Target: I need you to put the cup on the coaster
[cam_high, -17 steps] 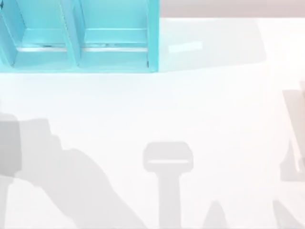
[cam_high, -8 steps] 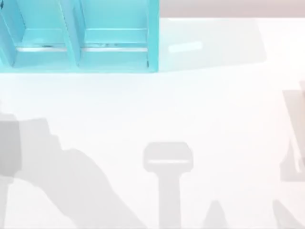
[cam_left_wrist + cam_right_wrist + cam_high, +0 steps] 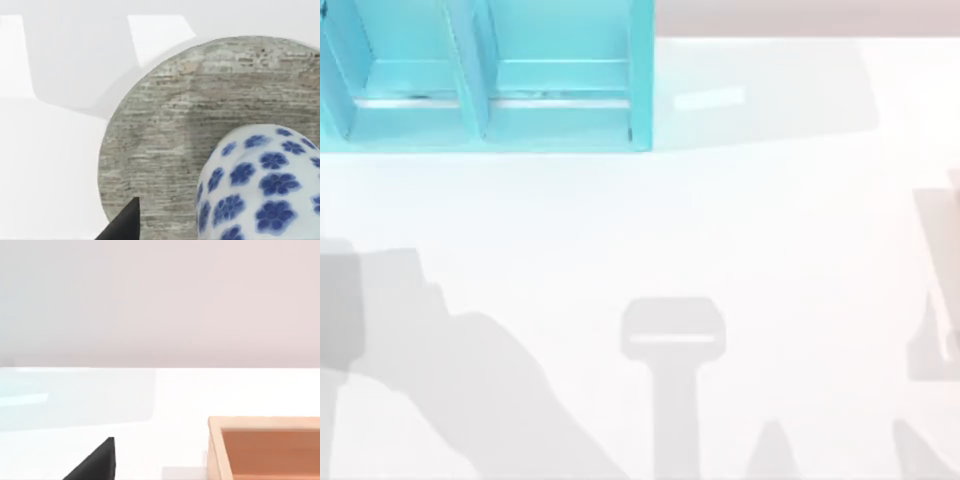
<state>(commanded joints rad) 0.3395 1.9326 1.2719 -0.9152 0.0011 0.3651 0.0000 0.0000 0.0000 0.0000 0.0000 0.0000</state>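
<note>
Left wrist view, one cup [image 3: 260, 185] on one coaster [image 3: 165, 130], gripper state unclear.

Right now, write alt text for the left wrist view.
A white cup with blue flower spots sits over a round, weathered grey wooden coaster on a white table. One dark fingertip of the left gripper pokes in beside the coaster's edge.

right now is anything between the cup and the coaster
Nothing visible. In the left wrist view the cup is already over the round wooden coaster, with no object between them; whether it rests on it cannot be told.
</note>
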